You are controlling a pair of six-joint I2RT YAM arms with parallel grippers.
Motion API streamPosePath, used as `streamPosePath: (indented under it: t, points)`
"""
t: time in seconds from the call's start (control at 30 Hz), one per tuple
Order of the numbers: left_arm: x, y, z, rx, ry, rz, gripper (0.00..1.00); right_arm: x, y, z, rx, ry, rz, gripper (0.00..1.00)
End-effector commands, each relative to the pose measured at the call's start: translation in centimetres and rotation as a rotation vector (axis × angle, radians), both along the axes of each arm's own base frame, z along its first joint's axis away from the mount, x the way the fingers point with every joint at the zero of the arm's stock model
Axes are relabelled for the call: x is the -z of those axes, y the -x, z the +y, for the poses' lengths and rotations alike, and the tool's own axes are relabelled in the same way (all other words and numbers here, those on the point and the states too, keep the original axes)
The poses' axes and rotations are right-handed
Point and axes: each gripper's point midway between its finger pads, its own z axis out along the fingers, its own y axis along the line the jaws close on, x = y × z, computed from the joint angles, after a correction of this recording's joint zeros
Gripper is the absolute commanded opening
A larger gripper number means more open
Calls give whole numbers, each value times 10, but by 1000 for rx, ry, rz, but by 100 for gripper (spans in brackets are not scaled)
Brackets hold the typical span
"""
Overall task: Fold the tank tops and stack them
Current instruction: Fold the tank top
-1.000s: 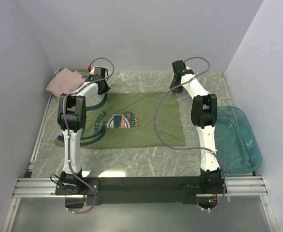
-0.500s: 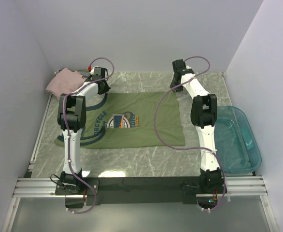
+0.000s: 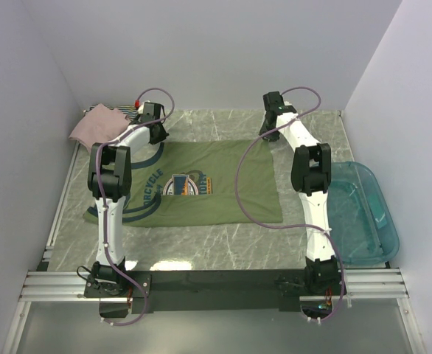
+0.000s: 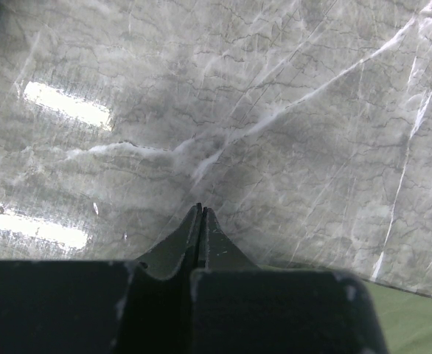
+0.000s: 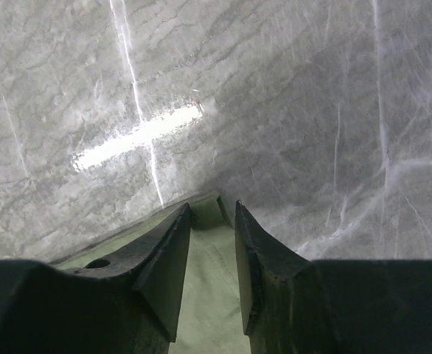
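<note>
Top view: olive-green tank top flat on worktop, long axis left-right. Left hand at its far-left corner, right hand at its far-right corner.

Left wrist: left hand pressed together; tank top edge just beside, pinch unclear.

Right wrist: right hand apart, straddling tank top corner.

This is looking like a robotics lab cell: plain white panels are enclosing a grey marble-patterned table, and the left arm and right arm are standing bolted to an aluminium rail at its near edge, purple cables hanging from them
</note>
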Motion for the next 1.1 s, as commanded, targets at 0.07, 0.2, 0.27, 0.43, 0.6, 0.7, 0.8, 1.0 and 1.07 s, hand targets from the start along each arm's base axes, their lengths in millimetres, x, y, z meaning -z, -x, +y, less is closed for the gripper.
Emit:
streamPosePath:
  t: [0.07,0.2,0.27,0.43,0.6,0.7,0.8,1.0,1.07]
  points:
    - [-45,-12,-1,6,25,-98,1,-5,-2,-5,31,1,-10,36]
    - [-45,-11,-1,6,25,-98,1,-2,1,-3,40,-15,-2,36]
    - [-44,-11,-1,7,24,-98,1,0,2,-3,44,-19,1,36]
    - [-42,-11,-1,8,23,-95,1,2,4,-3,50,-23,8,33]
    - [-42,-12,1,2,24,-99,1,-1,2,-4,59,-18,-5,25]
    - [-43,-12,2,-5,26,-104,1,-6,0,-4,58,-21,-29,21]
    - [-50,-14,4,-20,34,-133,1,-15,-5,-5,57,-19,-66,17]
    - [-65,-11,8,-48,47,-192,1,-38,-7,-5,37,-25,-170,8]
    - [-72,-11,12,-64,47,-216,1,-53,-9,-6,35,-25,-212,7]
